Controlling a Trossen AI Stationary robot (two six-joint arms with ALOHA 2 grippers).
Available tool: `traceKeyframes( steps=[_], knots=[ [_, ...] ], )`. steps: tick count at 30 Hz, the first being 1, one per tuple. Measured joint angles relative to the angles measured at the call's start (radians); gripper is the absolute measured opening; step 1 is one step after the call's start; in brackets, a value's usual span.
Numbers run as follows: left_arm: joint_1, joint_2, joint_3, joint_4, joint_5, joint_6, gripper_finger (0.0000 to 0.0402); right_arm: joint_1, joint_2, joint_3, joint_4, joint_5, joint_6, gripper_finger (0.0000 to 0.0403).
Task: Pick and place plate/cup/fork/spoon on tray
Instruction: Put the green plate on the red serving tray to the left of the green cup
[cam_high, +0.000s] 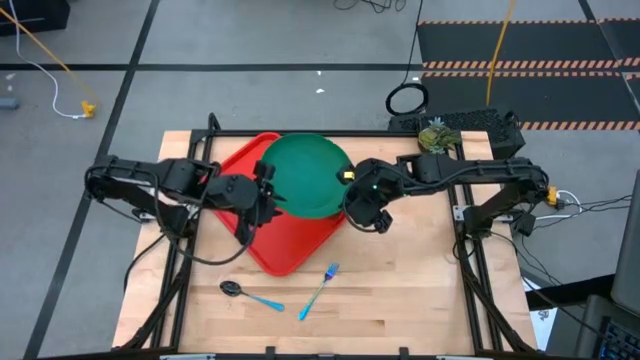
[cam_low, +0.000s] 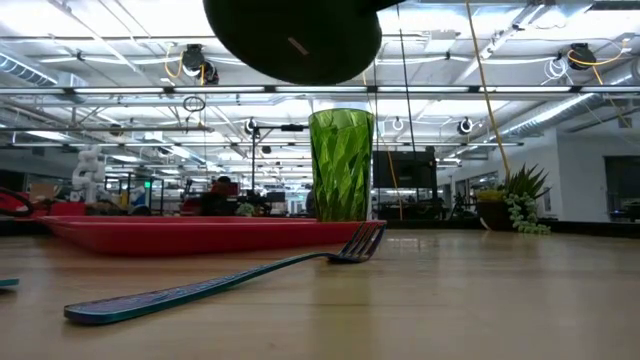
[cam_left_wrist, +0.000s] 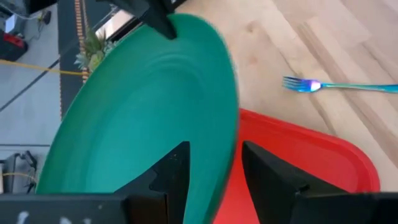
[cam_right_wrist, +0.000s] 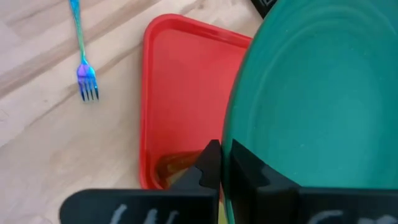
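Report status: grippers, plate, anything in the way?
Right gripper shut on plate rim, left gripper open astride opposite rim. Plate held above tray. Cup stands on tray.

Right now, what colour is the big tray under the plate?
Red. The tray shows best in the right wrist view, beneath the green plate.

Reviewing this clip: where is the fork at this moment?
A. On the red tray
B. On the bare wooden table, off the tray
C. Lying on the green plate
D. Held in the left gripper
B: the fork lies on bare wood, clear of the tray.
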Motion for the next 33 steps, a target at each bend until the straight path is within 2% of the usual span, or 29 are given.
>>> traceKeyframes(
  steps=[5, 12, 19, 23, 29, 33],
  knots=[
    [0.014, -0.001, 0.000, -0.040, -0.003, -0.001, 0.0135, 0.002, 0.000, 0.000, -0.002, 0.000, 0.001, 0.0000],
    [0.033, -0.001, 0.000, -0.093, 0.011, 0.002, 0.0072, 0.007, 0.000, 0.000, 0.006, 0.003, 0.005, 0.0000],
    [0.033, 0.000, 0.000, -0.108, 0.122, 0.062, 0.0016, 0.008, 0.000, 0.000, 0.027, 0.003, -0.019, 0.0004],
    [0.030, 0.000, 0.000, -0.124, 0.128, 0.059, 0.0009, 0.008, -0.001, 0.000, 0.071, 0.009, -0.020, 0.0032],
    [0.030, -0.001, 0.000, -0.123, 0.103, 0.005, 0.0008, 0.022, -0.001, 0.000, 0.145, 0.009, -0.010, 0.0101],
    [0.029, -0.001, 0.000, -0.144, 0.053, -0.068, 0.0008, 0.049, -0.001, 0.000, 0.174, 0.100, 0.021, 0.0141]
  ],
)
